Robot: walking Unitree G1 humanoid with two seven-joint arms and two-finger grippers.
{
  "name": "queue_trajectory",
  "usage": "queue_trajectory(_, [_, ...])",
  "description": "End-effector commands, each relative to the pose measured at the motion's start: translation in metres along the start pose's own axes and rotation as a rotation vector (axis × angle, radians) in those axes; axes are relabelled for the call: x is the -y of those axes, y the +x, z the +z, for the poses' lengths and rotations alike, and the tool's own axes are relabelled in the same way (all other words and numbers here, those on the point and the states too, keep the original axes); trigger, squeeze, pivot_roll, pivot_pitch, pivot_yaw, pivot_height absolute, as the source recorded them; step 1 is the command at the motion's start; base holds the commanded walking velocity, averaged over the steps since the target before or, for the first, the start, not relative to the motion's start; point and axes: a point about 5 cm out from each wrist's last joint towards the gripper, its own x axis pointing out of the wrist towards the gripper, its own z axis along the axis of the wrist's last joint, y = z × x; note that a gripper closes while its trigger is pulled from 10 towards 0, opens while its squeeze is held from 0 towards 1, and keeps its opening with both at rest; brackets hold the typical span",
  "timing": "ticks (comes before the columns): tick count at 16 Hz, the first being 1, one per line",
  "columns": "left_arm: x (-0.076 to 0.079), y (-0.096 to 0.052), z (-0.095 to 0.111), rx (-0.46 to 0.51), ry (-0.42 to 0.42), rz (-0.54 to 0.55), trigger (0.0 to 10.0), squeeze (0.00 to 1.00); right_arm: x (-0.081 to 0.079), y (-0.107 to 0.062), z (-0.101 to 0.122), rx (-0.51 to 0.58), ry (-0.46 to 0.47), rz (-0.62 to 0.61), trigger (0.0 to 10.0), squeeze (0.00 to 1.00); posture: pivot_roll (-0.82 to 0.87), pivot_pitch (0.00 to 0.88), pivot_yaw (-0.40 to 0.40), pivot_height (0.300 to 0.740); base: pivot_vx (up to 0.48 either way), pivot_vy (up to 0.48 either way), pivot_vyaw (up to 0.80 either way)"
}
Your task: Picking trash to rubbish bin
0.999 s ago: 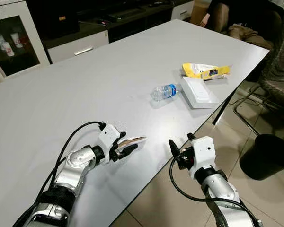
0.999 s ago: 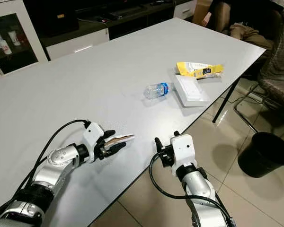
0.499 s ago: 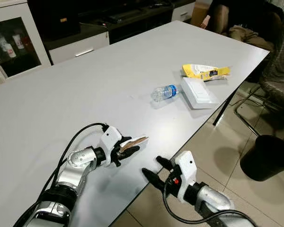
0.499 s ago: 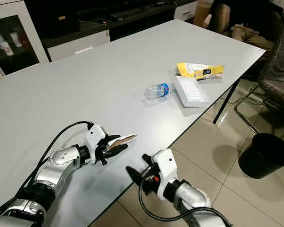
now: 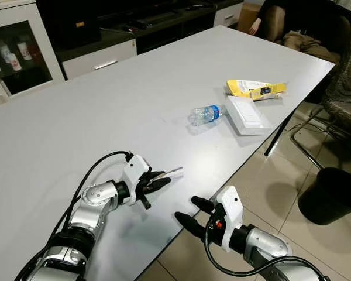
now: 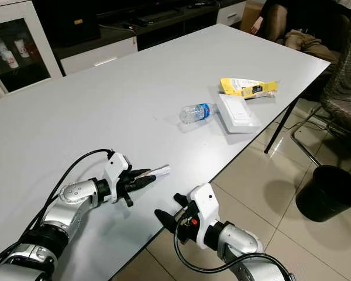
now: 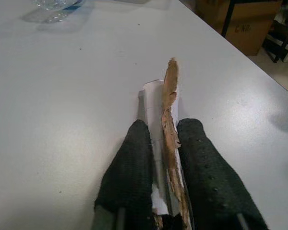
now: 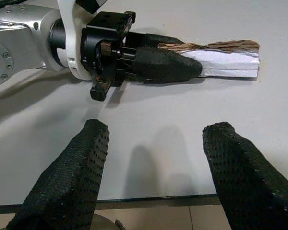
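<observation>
Cardboard scrap point(image 7: 170, 120) sits pinched in the left gripper point(image 5: 154, 183), low over the grey table point(image 5: 105, 111). Just off the table edge, the right gripper point(image 5: 194, 211) faces it, fingers spread wide. Beyond: plastic bottle point(image 5: 203, 113), white box point(image 5: 247, 115), yellow packet point(image 5: 255, 89). Black bin point(image 5: 331, 195) stands on tiled floor point(image 5: 263, 181), far right.

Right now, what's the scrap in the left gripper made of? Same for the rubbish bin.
Scrap: looks like torn cardboard, matte white face, ragged brown fibrous edge, pinched flat in the left gripper.
Rubbish bin: probably plastic, smooth plain black wall with a slight sheen; metal can't be ruled out.
</observation>
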Motion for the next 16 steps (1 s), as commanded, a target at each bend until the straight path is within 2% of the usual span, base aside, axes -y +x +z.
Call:
queue_trajectory(1, [-0.004, 0.0, 0.003, 0.008, -0.007, -0.002, 0.0, 0.0, -0.001, -0.001, 0.006, 0.014, -0.011, 0.009, 10.0, 0.0, -0.05, 0.0, -0.004, 0.74, 0.0, 0.0, 0.0])
queue_trajectory(3, [-0.006, -0.001, 0.006, 0.025, -0.013, 0.008, 0.0, 0.0, 0.0, -0.001, 0.006, 0.015, -0.016, 0.007, 10.0, 0.0, -0.04, 0.0, -0.007, 0.74, 0.0, 0.0, 0.0])
queue_trajectory(7, [-0.014, -0.009, 0.027, 0.146, -0.008, 0.069, 0.0, 0.0, 0.005, -0.001, 0.013, 0.062, -0.017, -0.037, 10.0, 0.0, -0.03, 0.0, -0.004, 0.74, 0.0, 0.0, 0.0])
queue_trajectory(9, [-0.021, -0.023, 0.035, 0.162, 0.028, 0.195, 0.0, 0.0, 0.014, 0.0, 0.021, 0.111, -0.077, -0.145, 10.0, 0.0, -0.03, 0.0, 0.0, 0.74, 0.0, 0.0, 0.0])
queue_trajectory(10, [-0.027, -0.03, 0.037, 0.177, 0.011, 0.307, 0.0, 0.0, 0.022, 0.0, 0.024, 0.116, -0.102, -0.223, 10.0, 0.0, -0.03, 0.0, 0.001, 0.74, 0.0, 0.0, 0.0])
queue_trajectory(11, [-0.035, -0.042, 0.04, 0.228, -0.087, 0.49, 5.1, 0.0, 0.033, 0.0, 0.028, 0.121, -0.118, -0.327, 10.0, 0.0, -0.03, 0.0, 0.002, 0.74, 0.0, 0.0, 0.0])
queue_trajectory(12, [-0.035, -0.053, 0.036, 0.244, -0.233, 0.606, 8.7, 0.0, 0.039, 0.001, 0.031, 0.127, -0.125, -0.39, 10.0, 0.0, -0.02, 0.0, 0.0, 0.74, 0.0, 0.0, 0.0])
queue_trajectory(13, [-0.028, -0.057, 0.033, 0.234, -0.286, 0.636, 10.0, 0.0, 0.042, 0.001, 0.034, 0.135, -0.13, -0.429, 10.0, 0.0, -0.02, 0.0, -0.003, 0.74, 0.0, 0.0, 0.0])
queue_trajectory(15, [-0.006, -0.06, 0.028, 0.235, -0.306, 0.671, 10.0, 0.0, 0.042, 0.002, 0.037, 0.16, -0.16, -0.503, 10.0, 0.0, -0.01, 0.0, -0.021, 0.74, 0.0, 0.0, 0.0])
queue_trajectory(16, [-0.003, -0.061, 0.028, 0.229, -0.295, 0.687, 10.0, 0.0, 0.042, 0.003, 0.037, 0.163, -0.171, -0.519, 10.0, 0.0, -0.01, 0.0, -0.024, 0.74, 0.0, 0.0, 0.0])
